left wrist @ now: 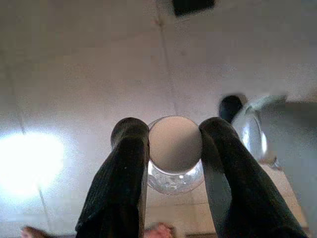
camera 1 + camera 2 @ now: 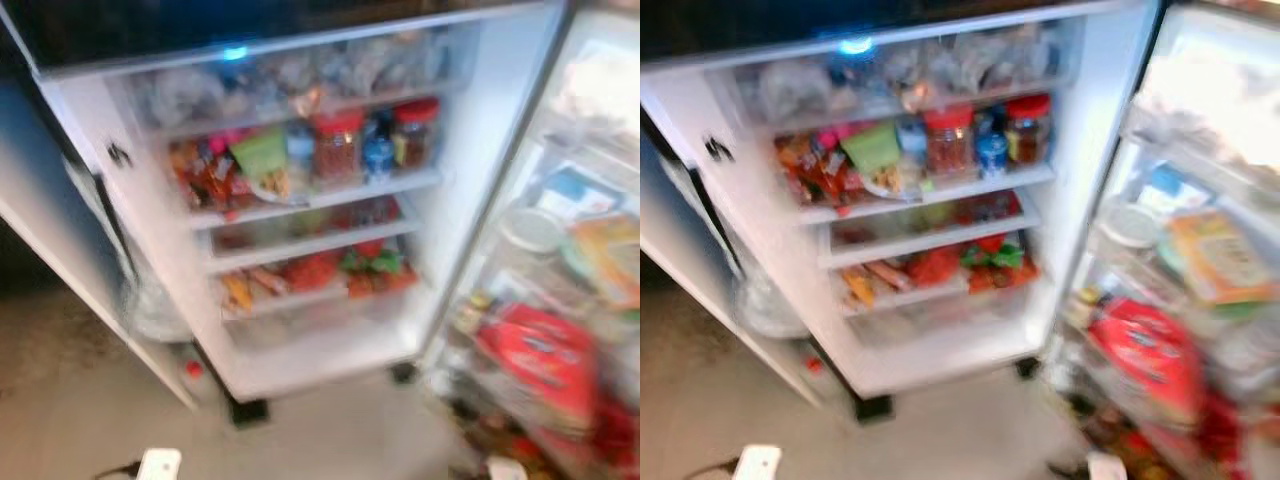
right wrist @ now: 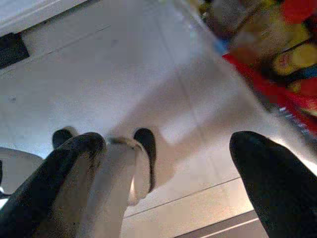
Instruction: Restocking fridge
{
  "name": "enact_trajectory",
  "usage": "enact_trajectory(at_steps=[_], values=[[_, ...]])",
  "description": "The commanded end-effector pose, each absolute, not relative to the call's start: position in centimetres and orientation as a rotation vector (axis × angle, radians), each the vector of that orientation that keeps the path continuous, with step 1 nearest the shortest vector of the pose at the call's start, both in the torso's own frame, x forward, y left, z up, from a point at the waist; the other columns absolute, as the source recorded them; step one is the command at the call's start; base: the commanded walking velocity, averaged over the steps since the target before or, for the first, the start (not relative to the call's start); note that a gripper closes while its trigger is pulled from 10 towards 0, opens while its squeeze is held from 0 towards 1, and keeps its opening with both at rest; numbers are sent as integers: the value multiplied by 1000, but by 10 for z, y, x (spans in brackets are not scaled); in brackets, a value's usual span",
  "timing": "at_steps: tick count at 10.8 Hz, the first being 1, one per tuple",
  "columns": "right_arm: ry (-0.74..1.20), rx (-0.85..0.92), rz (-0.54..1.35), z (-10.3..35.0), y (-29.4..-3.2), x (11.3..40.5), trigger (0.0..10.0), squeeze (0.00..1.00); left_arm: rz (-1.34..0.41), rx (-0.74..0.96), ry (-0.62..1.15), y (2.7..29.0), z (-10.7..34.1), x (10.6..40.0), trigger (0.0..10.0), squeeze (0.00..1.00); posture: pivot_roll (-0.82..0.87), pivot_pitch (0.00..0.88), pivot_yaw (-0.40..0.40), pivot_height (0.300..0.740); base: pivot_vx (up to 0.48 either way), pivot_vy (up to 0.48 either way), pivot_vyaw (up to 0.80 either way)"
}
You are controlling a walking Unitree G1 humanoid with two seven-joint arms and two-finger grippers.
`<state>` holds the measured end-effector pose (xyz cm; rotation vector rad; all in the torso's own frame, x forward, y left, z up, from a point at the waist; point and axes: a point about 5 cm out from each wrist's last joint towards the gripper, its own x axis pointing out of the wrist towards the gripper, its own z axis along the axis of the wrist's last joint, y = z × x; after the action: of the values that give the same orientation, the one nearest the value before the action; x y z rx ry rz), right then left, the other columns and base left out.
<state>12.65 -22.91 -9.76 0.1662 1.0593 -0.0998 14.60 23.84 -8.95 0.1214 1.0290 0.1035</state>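
A clear glass jar (image 1: 175, 153) with a pale beige lid is sitting pinched between the two black fingers (image 1: 124, 173) of the left gripper (image 1: 174, 134), the lid facing the wrist camera and the glass body bulging out beneath it; each finger is pressing against a side of the lid, one at 9 o'clock and the other at 3 o'clock of it. The jar is hanging low over the pale tiled floor (image 1: 89, 64), well short of the fridge. What it is holding cannot be made out. The right gripper (image 3: 168, 144) is also hanging over the floor with its fingers (image 3: 267, 168) spreading wide apart and nothing between them; a silver leg ending in a dark foot (image 3: 144, 141) is showing past them, and red and yellow packets in the door are lying toward 1 o'clock. Ahead, the fridge (image 2: 300, 190) is standing open, blurred: red-lidded jars (image 2: 338, 148) and a blue can (image 2: 378, 150) are crowding its middle shelf at 12 o'clock, red and green packets are filling the lower drawers, and the open door (image 2: 560, 250) at 3 o'clock is carrying a big red bag (image 2: 540, 360) and a yellow box (image 2: 1220, 255).
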Motion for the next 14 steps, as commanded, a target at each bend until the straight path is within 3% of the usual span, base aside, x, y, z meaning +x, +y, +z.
enact_trajectory(at_steps=[1,8,14], values=[[1094,179,-99,-102,-226,116,10000,0,100,142,1064,242,-92,137,10000,0,-30,72,66,740,0,0,0],[1099,193,-72,-102,-223,118,10000,0,111,132,1058,243,-91,139,10000,0,-25,84,67,740,0,0,0],[1020,23,-197,-97,-236,123,10000,0,120,122,1050,243,-91,139,10000,0,-22,87,70,740,0,0,0]])
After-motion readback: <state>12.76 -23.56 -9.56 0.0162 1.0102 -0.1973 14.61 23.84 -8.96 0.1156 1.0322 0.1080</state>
